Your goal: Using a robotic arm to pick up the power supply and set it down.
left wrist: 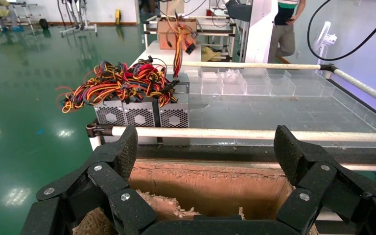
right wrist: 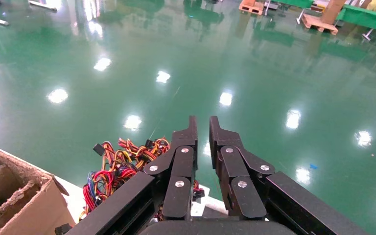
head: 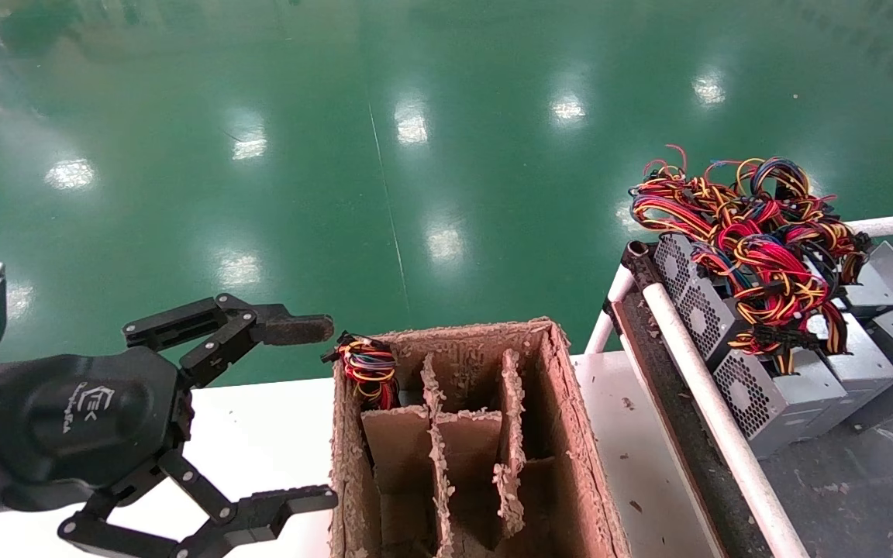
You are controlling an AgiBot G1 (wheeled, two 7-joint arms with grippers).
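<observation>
My left gripper [head: 324, 412] hangs open beside the left wall of a cardboard box [head: 570, 434], with nothing between its fingers. In the left wrist view the left gripper [left wrist: 208, 147] spans the box's inside wall [left wrist: 210, 188]. A bundle of red and yellow wires [head: 369, 370] sticks out of the box's far left compartment, just beyond the upper fingertip. The power supply body under those wires is hidden. Several grey power supplies [head: 756, 387] with tangled wires [head: 756, 225] stand on the rack at the right. My right gripper [right wrist: 201, 122] is shut and empty above those wires [right wrist: 122, 166].
Cardboard dividers [head: 466, 442] split the box into compartments. A white rail [head: 718, 418] edges the rack, and it crosses the left wrist view as the rail [left wrist: 254, 133]. The box stands on a white table [head: 260, 434]. Green floor [head: 415, 155] lies beyond. A person [left wrist: 286, 24] stands far off.
</observation>
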